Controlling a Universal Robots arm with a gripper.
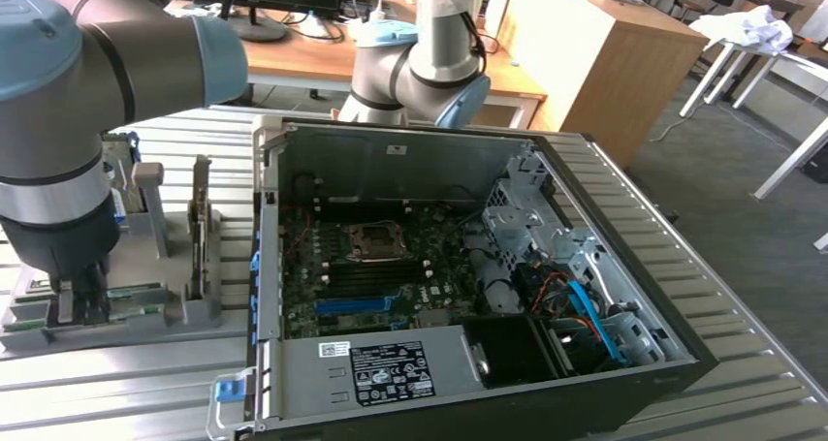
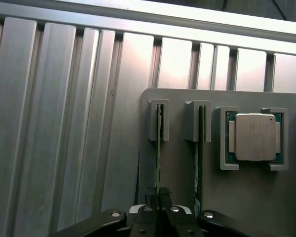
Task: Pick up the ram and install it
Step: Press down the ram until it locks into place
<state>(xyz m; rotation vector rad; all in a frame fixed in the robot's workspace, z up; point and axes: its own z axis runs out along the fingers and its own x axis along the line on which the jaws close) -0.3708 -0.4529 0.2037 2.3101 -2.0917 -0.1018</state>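
claw (image 2: 158, 198) is down at the grey holder (image 2: 180, 163) on the ribbed table (image 2: 64, 128), to the exterior view's left of the open PC case (image 1: 388, 165); it is clenched on the ram (image 2: 159, 148), pinching across the two flat faces at the exposed long edge; how far along the stick's length the pinch sits can't be told

ram stands on edge in one of the holder's slots, seated, not lifted out; a second stick (image 2: 201, 148) stands in the neighbouring slot just beside it, untouched; a CPU (image 2: 255, 137) lies flat in its pocket on the far side of that second stick

handling, as a judgement: ram looks light and thin; stiff along its length but won't tolerate bending or twist; chips and solder joints fragile; faces are flat and fairly slick, so a pinch across them near mid-length is the right hold; an off-centre hold would let it pivot; slot walls are close, so any tilt risks binding or scraping

motherboard (image 1: 375, 267) lies inside the case, well apart from the holder; whether its memory slots are occupied can't be told
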